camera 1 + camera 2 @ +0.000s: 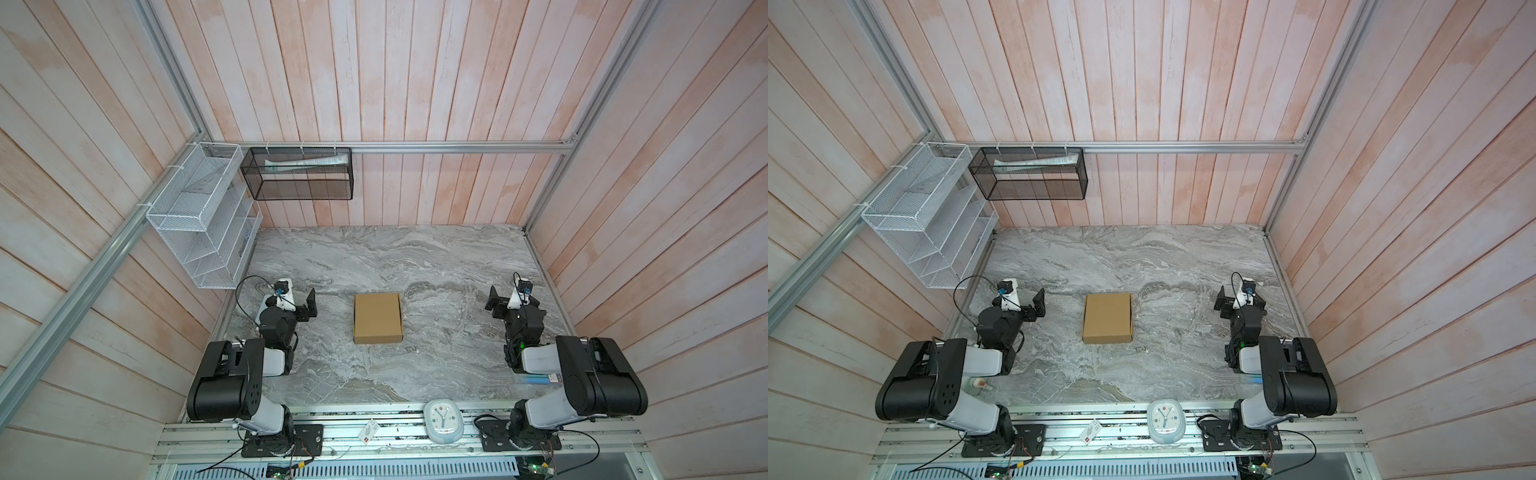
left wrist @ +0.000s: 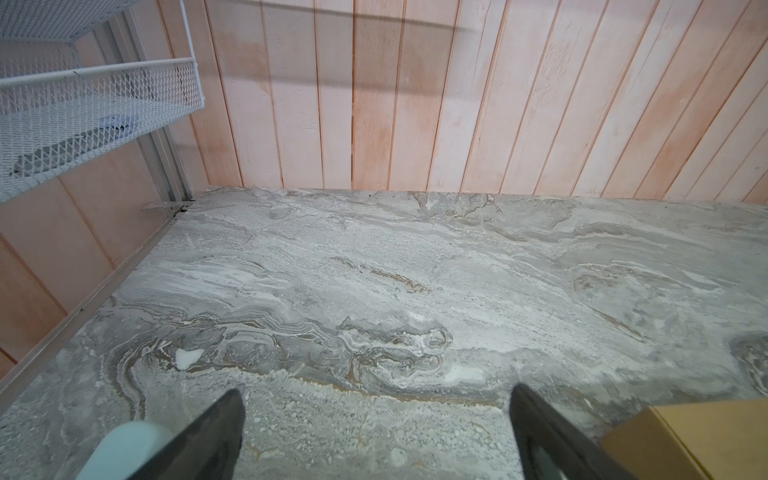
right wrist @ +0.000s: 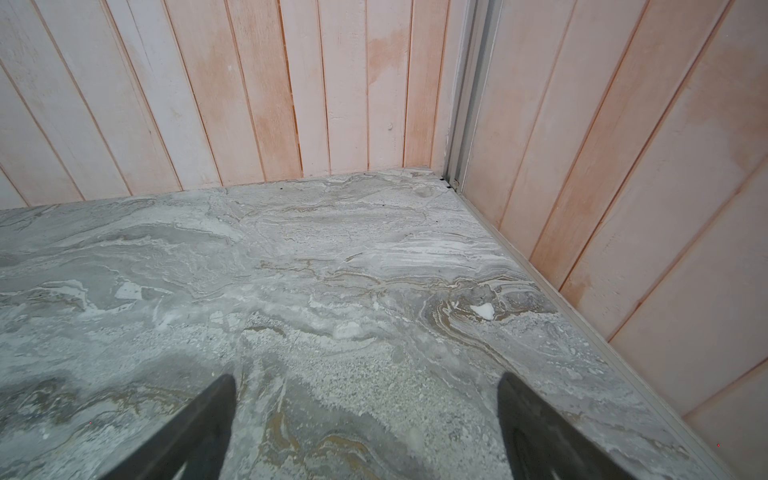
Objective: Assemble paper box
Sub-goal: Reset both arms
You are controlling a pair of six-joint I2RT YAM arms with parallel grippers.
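while both arms sit folded up at the near corners, the paper box (image 1: 378, 318) lies closed and flat on the grey marbled surface (image 1: 436, 257), between the two arms and touched by neither. in both top views it is a plain brown shallow rectangle, its long side running near to far, square to the surface edges.

the left arm rises from its base on the near rail, its thick black-and-white upper link doubled back over the base. its forearm reaches toward the far side along the left edge. the wrist tips only slightly down, so the left claw (image 2: 376, 399) aims nearly level at the far wall. its two dark fingers (image 2: 220, 428) stand wide apart with only bare marble between them: released, holding nothing. in the left wrist view a brown corner of the box (image 2: 706, 440) shows just past one finger, apart from it.

the right arm mirrors this pose along the right edge, elbow folded over its base and forearm reaching far. the right claw (image 3: 365, 382) also points nearly level toward the far right corner, fingers (image 3: 195, 432) spread wide over bare surface, released and holding nothing. in a top view the claw (image 1: 517, 299) sits well to the right of the box.

a white wire rack (image 1: 199, 216) and a black mesh basket (image 1: 299, 174) hang on the far left walls, and a small pale clock (image 1: 442, 419) rests on the near rail.
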